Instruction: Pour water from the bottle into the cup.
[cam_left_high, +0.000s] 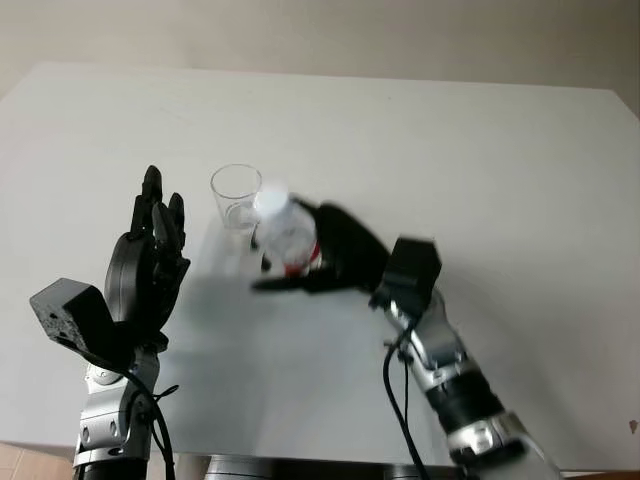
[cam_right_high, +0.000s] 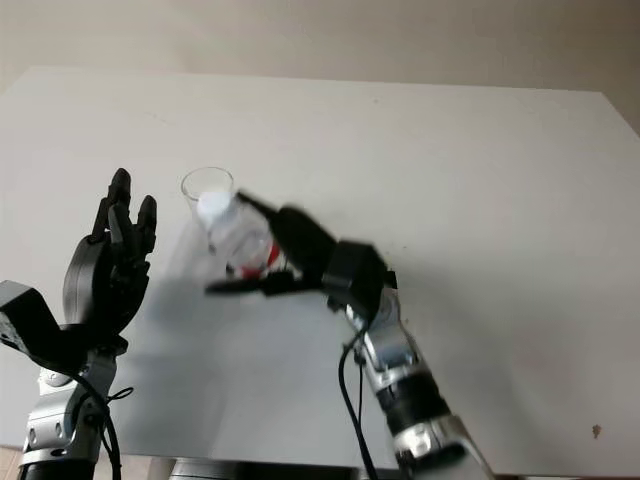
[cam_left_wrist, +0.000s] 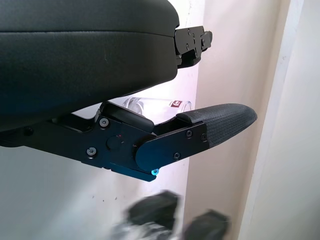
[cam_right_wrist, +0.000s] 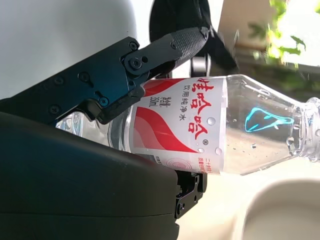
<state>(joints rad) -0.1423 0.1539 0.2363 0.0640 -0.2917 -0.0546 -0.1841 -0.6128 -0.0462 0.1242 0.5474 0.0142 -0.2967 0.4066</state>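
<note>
The right hand (cam_left_high: 318, 262) is gripping a clear bottle (cam_left_high: 286, 232) with a red label, holding it above the white tabletop (cam_left_high: 480, 180) with its top leaning toward the clear cup (cam_left_high: 236, 195) standing just to its far left. The left hand (cam_left_high: 150, 255) is hovering open, raised left of the cup.

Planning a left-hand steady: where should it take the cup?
Grip the cup around its lower wall, coming from the side toward the open left hand. It stands upright and its rim must stay free: the bottle in the right hand tilts toward it from the other side.
</note>
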